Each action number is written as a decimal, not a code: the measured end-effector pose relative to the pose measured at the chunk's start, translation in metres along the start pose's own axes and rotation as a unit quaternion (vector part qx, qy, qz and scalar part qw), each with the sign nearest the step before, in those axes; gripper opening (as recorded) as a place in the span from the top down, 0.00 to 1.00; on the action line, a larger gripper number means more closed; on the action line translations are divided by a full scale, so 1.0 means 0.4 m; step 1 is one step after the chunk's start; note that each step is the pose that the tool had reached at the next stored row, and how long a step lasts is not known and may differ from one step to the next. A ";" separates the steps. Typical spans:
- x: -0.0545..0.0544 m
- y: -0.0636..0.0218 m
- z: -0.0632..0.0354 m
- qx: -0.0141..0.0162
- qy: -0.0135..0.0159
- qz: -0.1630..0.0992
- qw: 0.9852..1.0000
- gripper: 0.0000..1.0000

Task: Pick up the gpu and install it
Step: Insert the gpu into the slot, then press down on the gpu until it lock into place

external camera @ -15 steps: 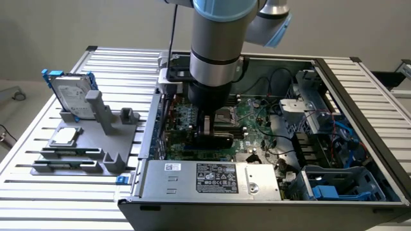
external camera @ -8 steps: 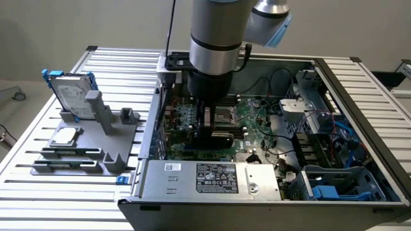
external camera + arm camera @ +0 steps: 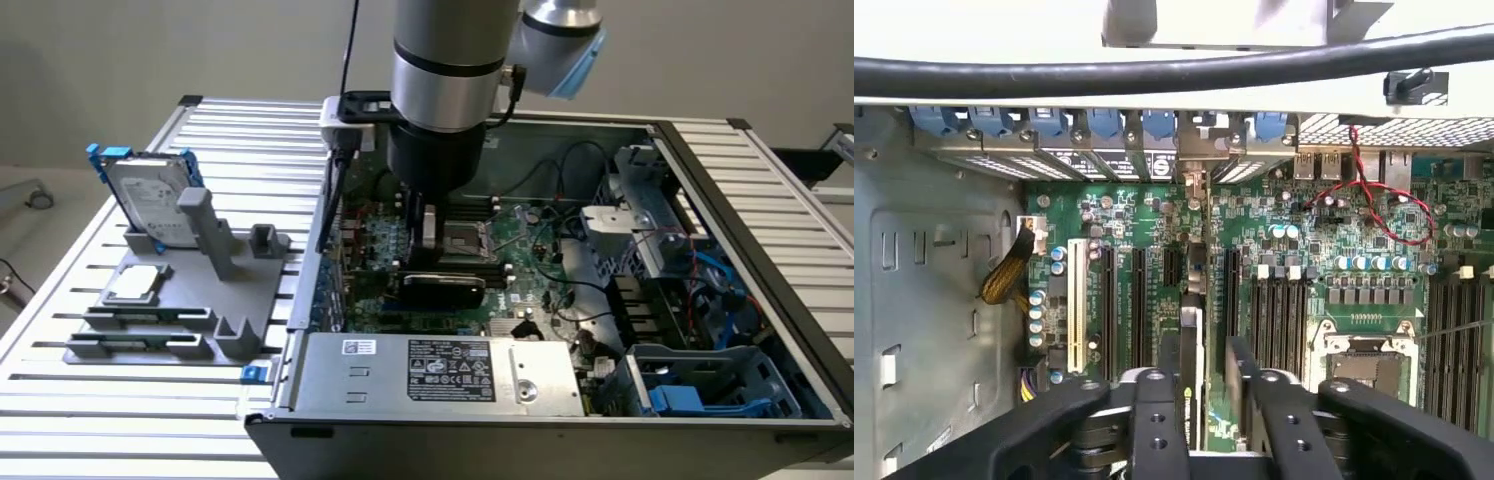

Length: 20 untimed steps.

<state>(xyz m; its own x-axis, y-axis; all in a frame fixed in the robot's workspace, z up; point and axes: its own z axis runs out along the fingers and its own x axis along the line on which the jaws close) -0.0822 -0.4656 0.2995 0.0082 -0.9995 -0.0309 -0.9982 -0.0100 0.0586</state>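
Wrist view: pincer (image 3: 1197, 368) partly open around the gpu (image 3: 1192, 325), edge-on in the motherboard (image 3: 1304, 260) inside the open computer case (image 3: 934, 300).

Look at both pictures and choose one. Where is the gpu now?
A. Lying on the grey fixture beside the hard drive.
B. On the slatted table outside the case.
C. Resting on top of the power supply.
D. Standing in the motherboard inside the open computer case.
D: the black gpu stands in the motherboard inside the case.
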 end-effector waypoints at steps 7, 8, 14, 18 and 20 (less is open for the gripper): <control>0.000 0.000 0.000 0.000 0.000 0.000 1.000 0.89; 0.000 0.000 0.000 0.000 0.000 0.000 1.000 0.89; 0.000 0.000 0.000 0.000 0.000 0.000 1.000 0.89; 0.000 0.000 0.003 0.000 -0.001 0.000 1.000 0.89; -0.001 0.005 0.011 0.001 -0.002 0.000 1.000 0.89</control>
<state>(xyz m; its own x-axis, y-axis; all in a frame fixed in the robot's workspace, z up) -0.0844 -0.4653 0.2952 0.0082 -0.9994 -0.0345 -0.9984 -0.0101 0.0563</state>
